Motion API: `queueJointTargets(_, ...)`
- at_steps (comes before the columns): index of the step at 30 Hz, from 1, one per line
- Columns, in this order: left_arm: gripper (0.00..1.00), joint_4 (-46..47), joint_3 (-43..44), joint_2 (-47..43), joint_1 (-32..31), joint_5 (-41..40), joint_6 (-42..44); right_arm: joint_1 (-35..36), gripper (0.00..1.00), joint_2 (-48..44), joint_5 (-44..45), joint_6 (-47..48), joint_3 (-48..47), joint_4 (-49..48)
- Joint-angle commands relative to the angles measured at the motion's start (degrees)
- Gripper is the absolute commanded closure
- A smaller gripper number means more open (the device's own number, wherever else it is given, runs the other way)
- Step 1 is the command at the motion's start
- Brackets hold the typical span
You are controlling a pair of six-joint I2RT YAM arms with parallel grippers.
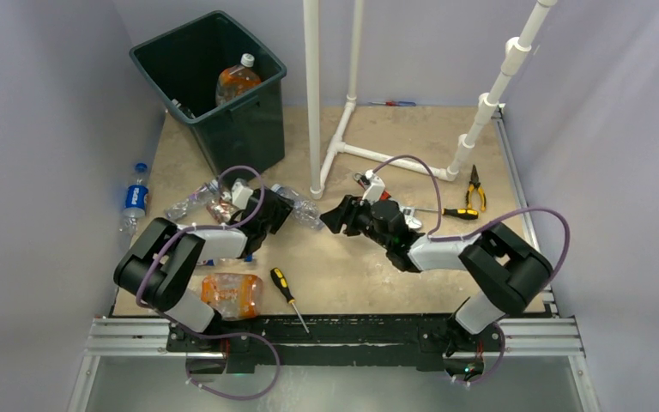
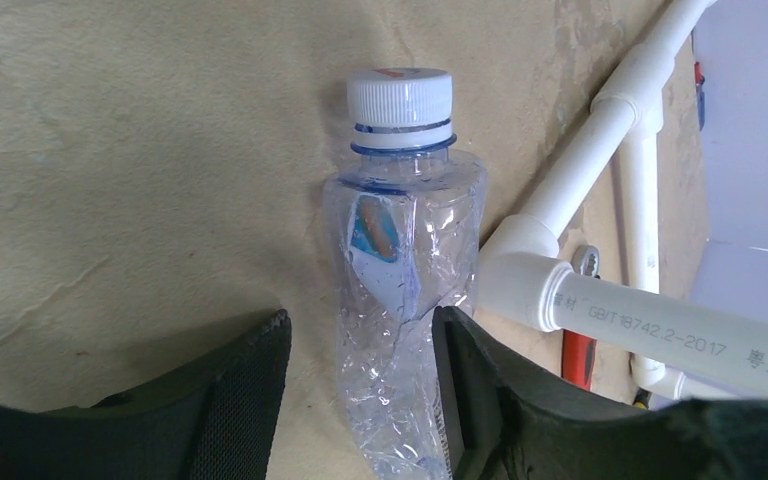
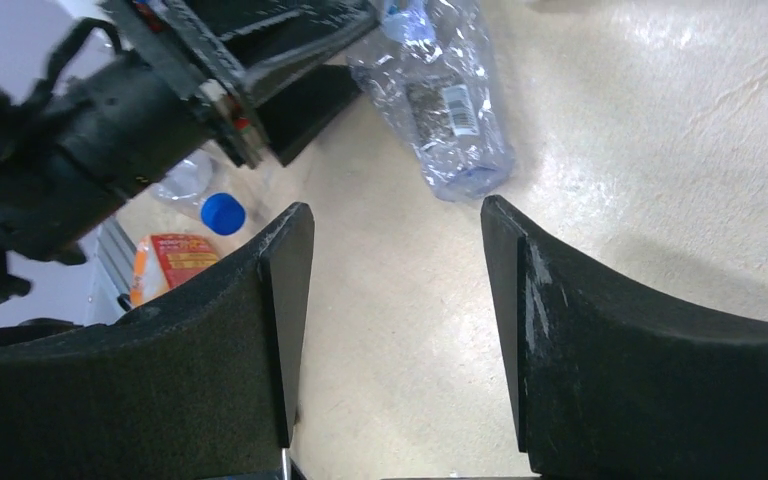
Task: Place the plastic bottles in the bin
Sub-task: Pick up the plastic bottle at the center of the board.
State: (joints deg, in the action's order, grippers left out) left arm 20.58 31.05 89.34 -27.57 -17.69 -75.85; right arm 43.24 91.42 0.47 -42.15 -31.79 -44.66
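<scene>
Bottle flat, cap pointing away from left gripper

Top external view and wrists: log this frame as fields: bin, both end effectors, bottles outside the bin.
bin: holds one orange-labelled bottle
left end effector: open, straddling a crushed white-capped bottle on the table
right end effector: open, empty, pointed at that bottle
outside bin: orange bottle at near left edge; blue-labelled bottle at far left
</scene>
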Motion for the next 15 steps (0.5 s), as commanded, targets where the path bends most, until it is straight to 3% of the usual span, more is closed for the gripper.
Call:
queueJointTargets(1, 0.46, 1.1, 0.0, 2.9, -1.1, 2.2, 2.4, 0.3, 0.35, -5.1, 0.2, 2.3, 1.4, 2.1)
queueJointTargets(3, 0.5, 3.2, -0.6, 3.6, -1.6, 2.8, 3.5, 0.3, 0.34, -6.3, 0.2, 2.9, 2.0, 2.5)
queueJointTargets(12, 0.98, 7.9, -5.6, 1.2, -2.0, 4.3, 3.9, 0.3, 0.34, -10.6, -1.0, 4.6, 3.6, 4.9)
queueJointTargets(15, 1.0, 5.6, -7.3, -5.3, -2.0, 5.1, 4.5, 0.3, 0.27, -13.7, -4.9, 6.6, 3.7, 6.8)
